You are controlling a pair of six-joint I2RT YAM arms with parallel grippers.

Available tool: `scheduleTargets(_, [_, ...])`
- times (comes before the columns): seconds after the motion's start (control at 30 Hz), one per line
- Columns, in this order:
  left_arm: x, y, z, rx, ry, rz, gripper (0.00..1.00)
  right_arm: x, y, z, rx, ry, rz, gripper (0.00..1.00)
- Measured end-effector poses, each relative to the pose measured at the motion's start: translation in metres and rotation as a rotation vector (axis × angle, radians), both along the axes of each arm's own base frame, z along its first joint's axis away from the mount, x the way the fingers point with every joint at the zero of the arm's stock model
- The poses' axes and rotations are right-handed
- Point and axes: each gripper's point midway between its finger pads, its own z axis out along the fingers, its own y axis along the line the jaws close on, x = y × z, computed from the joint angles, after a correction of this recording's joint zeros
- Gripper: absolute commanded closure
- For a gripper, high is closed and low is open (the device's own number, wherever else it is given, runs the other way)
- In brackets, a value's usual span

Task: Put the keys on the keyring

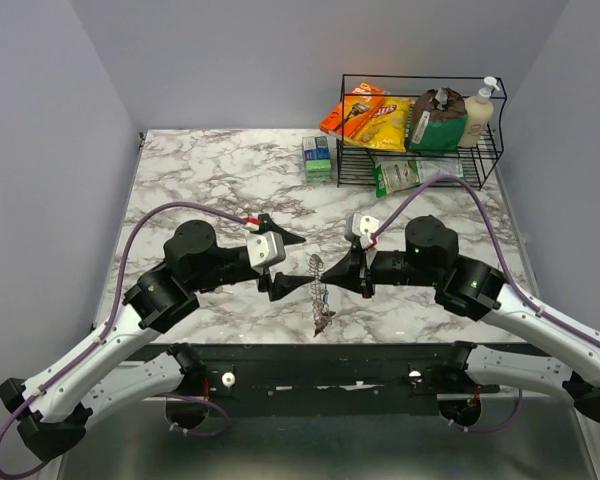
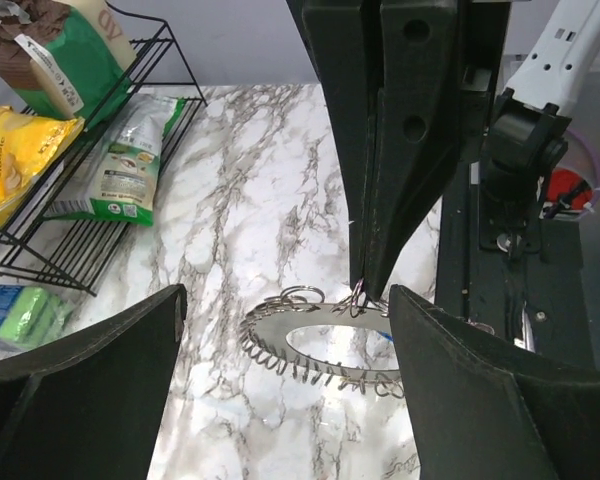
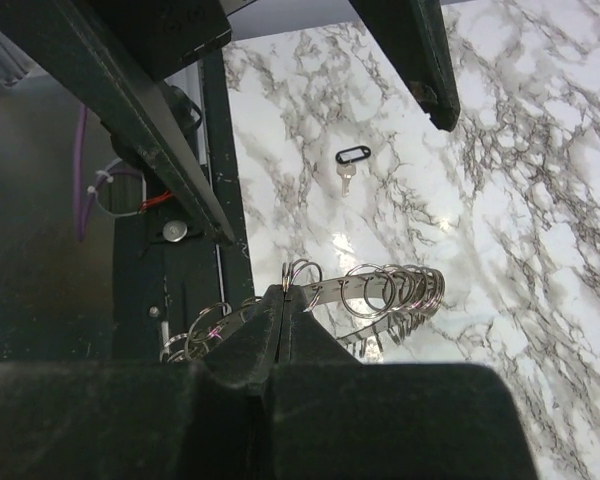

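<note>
The keyring [image 2: 269,329] is a flat silver loop strung with several small split rings, and it hangs above the marble table [image 1: 220,180]. My right gripper [image 3: 283,293] is shut on its rim, with the loop [image 3: 341,288] curving away past the closed tips. From the top view the keyring [image 1: 319,290] shows edge-on between the two arms. My left gripper [image 2: 285,297] is open; its two fingers stand on either side of the loop without touching it. One small silver key with a black tag [image 3: 348,166] lies flat on the table beyond the ring. Other keys already hang from the keyring.
A black wire rack [image 1: 420,150] at the back right holds snack bags, a green pouch and a pump bottle. Green and blue boxes [image 1: 318,158] stand left of it. A black rail [image 1: 310,360] runs along the table's near edge.
</note>
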Motion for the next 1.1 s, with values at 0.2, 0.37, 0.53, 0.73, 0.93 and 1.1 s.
scheduleTargets(0.2, [-0.01, -0.001, 0.002, -0.017, 0.043, -0.057, 0.35, 0.0, -0.004, 0.0, 0.002, 0.028, 0.035, 0.99])
scheduleTargets(0.37, [-0.01, 0.002, -0.001, -0.025, 0.098, -0.115, 0.46, -0.002, -0.005, 0.006, 0.021, 0.056, 0.09, 0.99])
scheduleTargets(0.53, [-0.004, 0.002, -0.009, -0.026, 0.191, -0.181, 0.53, -0.007, -0.005, 0.008, 0.033, 0.084, 0.143, 0.99])
scheduleTargets(0.73, [-0.013, -0.002, -0.011, -0.029, 0.228, -0.266, 0.6, -0.013, -0.005, 0.009, 0.039, 0.103, 0.183, 0.99])
scheduleTargets(0.93, [-0.023, -0.003, -0.005, -0.047, 0.237, -0.327, 0.61, -0.013, -0.005, 0.008, 0.039, 0.109, 0.186, 0.99])
scheduleTargets(1.1, [-0.028, -0.002, -0.005, -0.047, 0.256, -0.353, 0.61, -0.011, -0.005, 0.008, 0.038, 0.117, 0.179, 0.99])
